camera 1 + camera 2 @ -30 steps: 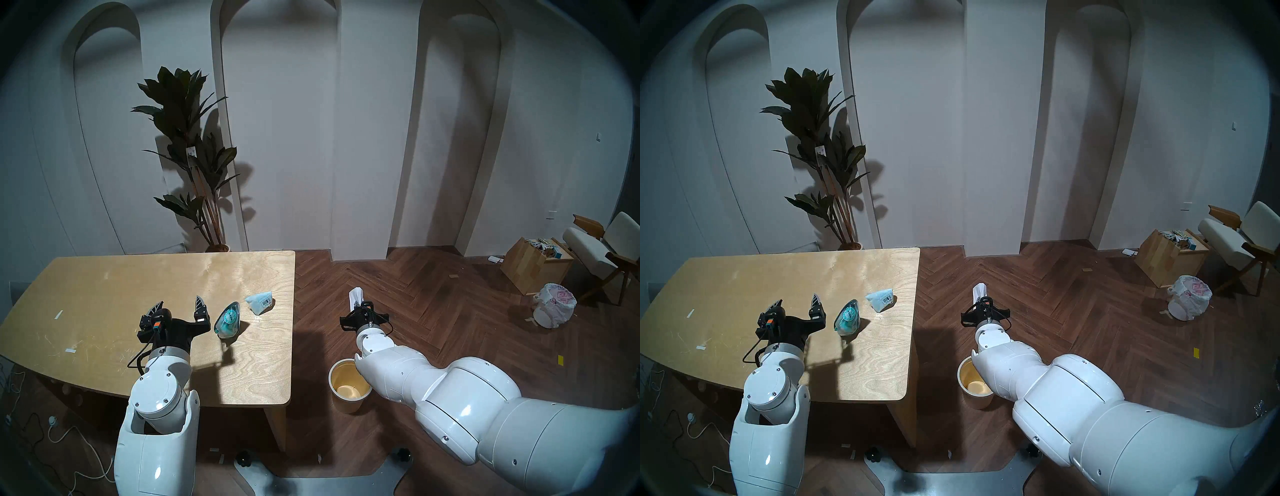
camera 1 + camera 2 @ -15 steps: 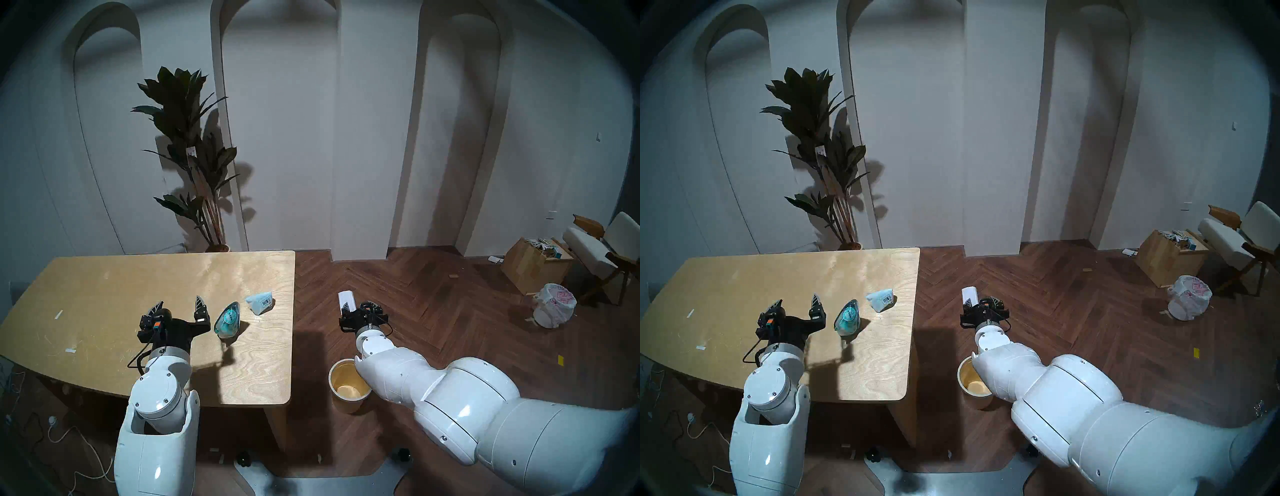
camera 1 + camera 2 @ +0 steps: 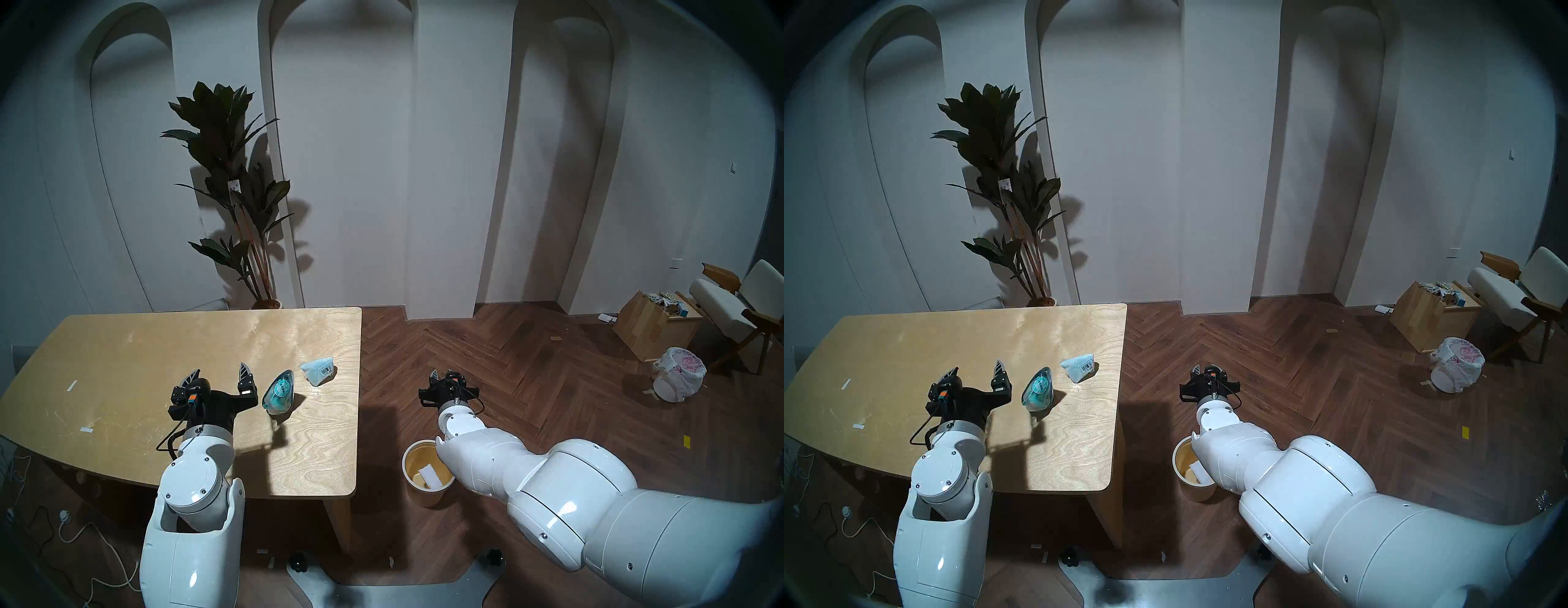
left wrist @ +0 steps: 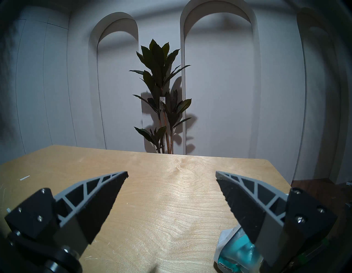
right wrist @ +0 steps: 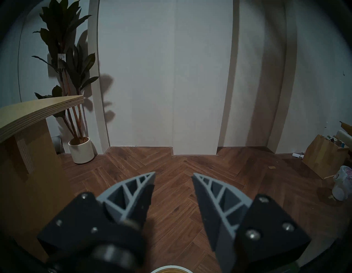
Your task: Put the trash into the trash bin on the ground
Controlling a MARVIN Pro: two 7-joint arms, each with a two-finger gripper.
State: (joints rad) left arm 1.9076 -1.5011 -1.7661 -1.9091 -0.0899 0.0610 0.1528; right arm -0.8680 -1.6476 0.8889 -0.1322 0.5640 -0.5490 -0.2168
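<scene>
— One down! The white ribbed wrapper (image 3: 429,474) has just dropped from the right gripper (image 5: 173,176), whose fingers now stand apart and empty, into the cream trash bin (image 3: 408,454).

— Two remain on the plywood table (image 3: 127,339) beside that bin: blister pack (image 3: 278,389), barcoded packet (image 3: 318,370). Left gripper (image 4: 171,174) gapes wide, holding nothing, above the table near the blister pack; herringbone floor (image 3: 530,382) all round.

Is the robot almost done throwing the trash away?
One down: the white wrapper lies in the bin. Both grippers, right and left, are open and empty. Left: the blister pack and blue packet, both on the table.
</scene>
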